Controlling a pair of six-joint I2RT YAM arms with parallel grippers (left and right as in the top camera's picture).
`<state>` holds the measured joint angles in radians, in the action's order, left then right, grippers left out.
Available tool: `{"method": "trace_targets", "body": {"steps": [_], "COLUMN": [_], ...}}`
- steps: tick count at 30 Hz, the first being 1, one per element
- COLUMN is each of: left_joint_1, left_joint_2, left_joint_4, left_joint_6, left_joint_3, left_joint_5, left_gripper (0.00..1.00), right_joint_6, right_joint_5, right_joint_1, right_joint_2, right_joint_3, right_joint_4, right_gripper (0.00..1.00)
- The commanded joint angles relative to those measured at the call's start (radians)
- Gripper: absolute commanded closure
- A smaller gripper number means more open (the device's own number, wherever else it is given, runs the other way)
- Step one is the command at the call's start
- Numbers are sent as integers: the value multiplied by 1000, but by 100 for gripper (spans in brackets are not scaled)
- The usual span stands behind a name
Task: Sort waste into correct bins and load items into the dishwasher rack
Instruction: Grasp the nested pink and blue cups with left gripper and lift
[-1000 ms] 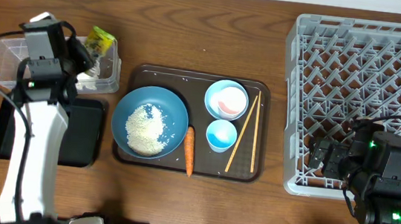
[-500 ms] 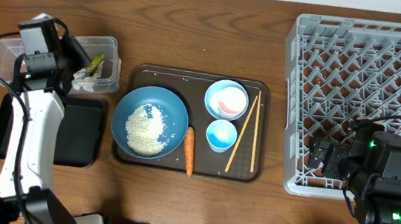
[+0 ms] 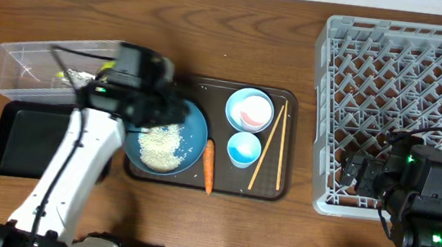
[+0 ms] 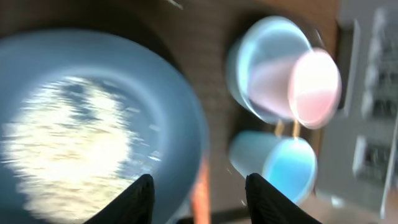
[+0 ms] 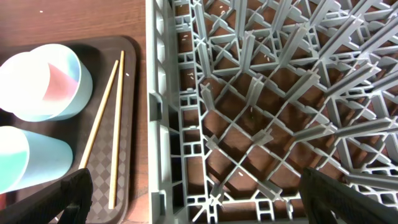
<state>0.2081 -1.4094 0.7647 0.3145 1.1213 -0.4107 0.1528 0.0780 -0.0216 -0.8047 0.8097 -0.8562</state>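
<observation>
Left arm (image 3: 78, 154) swung from box (image 3: 21, 65) to plate (image 3: 196, 132), jaws open, empty, right jaws wide above rack (image 3: 408, 69)

- Tabletop (image 3: 229, 42): warm brown wood grain.
- Serving tray (image 3: 204, 86): dark brown, with a plain surface.
- Plate (image 3: 195, 137): mid blue, holding a white heap of rice (image 3: 161, 146).
- Carrot (image 3: 208, 167): orange.
- Upper cup (image 3: 250, 109): light blue rim, white and pale pink inside.
- Lower cup (image 3: 244, 149): light blue.
- Chopsticks (image 3: 267, 145): pale wood.
- Dishwasher rack (image 3: 407, 77): grey lattice.
- Plastic box (image 3: 22, 61): clear.
- Flat tray (image 3: 13, 143): black.
</observation>
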Motion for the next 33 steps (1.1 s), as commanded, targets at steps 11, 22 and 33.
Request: {"method": "trace_targets", "body": {"steps": [11, 22, 33], "left_joint_1": [289, 335, 323], "left_joint_2": [-132, -315, -253], "left_joint_4": [-31, -100, -2], "left_joint_6": [32, 32, 32], "left_joint_3": [-7, -7, 10], "left_joint_5": [38, 38, 6], "left_gripper": [49, 59, 94], "right_joint_6": [-4, -4, -4], "right_joint_5": [-3, -3, -18], "right_joint_1": [16, 16, 15], "right_joint_2": [0, 0, 0], "right_joint_3": [19, 19, 19], "right_joint_4": [-9, -13, -25], "right_gripper": [1, 1, 1]}}
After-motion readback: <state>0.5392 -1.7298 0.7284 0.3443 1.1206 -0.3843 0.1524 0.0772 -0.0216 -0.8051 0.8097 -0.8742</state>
